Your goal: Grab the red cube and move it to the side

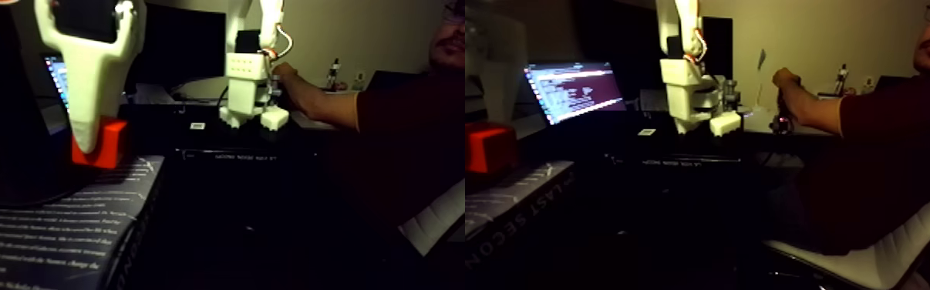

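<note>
Red cube [103,145] is seen on a dark book [62,224], with the white tool [89,143] touching its front; whether it is clenched cannot be told. Grasping seems in hand; lifting aside is called for next.

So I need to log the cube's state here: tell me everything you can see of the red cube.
The red cube is a small, plain, bright red-orange block with smooth matte faces and no marks. It sits upright on a dark printed book at the left of the fixed view. A white finger of the hand comes down across its front, apparently touching it.
</note>
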Robot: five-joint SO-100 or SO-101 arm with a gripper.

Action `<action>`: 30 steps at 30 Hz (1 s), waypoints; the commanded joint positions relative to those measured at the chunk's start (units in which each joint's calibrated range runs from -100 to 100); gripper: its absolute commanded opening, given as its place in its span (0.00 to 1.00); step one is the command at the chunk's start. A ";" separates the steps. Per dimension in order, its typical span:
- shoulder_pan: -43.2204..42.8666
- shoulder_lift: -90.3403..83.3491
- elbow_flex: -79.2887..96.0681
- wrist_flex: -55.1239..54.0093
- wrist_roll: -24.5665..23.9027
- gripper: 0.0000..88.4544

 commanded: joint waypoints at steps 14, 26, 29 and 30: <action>0.28 3.49 -1.50 3.46 0.94 0.03; -0.06 4.41 -2.68 2.03 -0.13 0.08; -0.06 4.49 -2.68 2.03 -0.19 0.09; -0.14 4.49 -2.68 2.03 -0.19 0.09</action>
